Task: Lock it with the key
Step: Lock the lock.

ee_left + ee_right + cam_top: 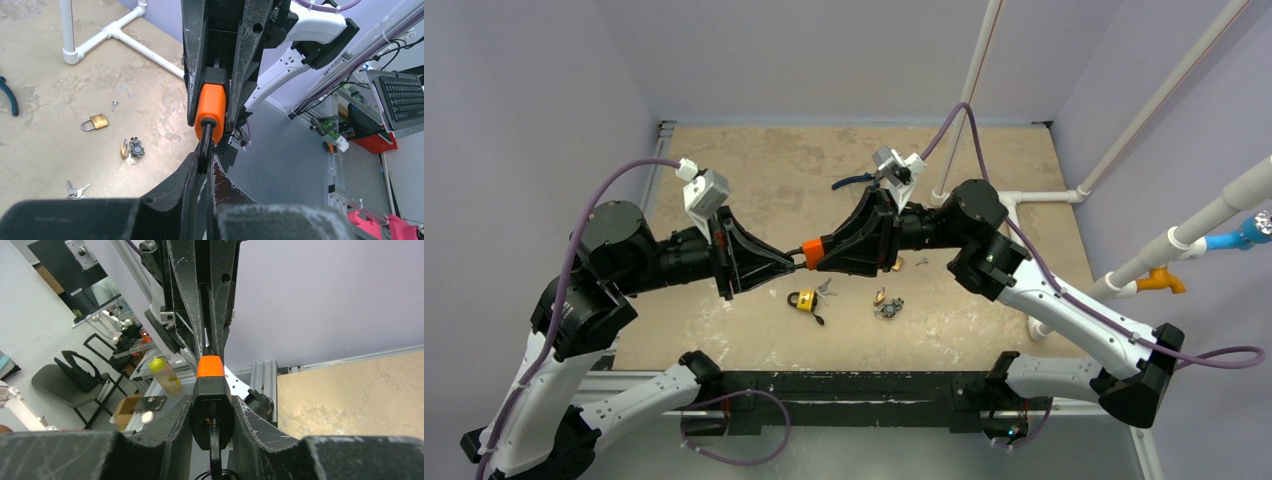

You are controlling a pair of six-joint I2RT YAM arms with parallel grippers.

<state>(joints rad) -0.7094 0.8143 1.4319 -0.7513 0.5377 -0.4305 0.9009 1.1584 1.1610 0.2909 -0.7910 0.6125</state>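
Both arms meet nose to nose in mid-air over the tan stone-look table (754,160). The right gripper (212,407) is pressed together on the black end of a stubby orange-and-black plastic-cased padlock (210,102), whose orange end faces the left arm. The left gripper (203,161) is pinched thin on a slim dark stem (205,137) that runs straight into that orange end. It is the shackle, not the key. What matters is the line: lock, stem and both sets of fingers share one near-level axis, left to right. Any turn should go about that axis, not across it. A small brass padlock (802,299) lies on the table below, well apart.
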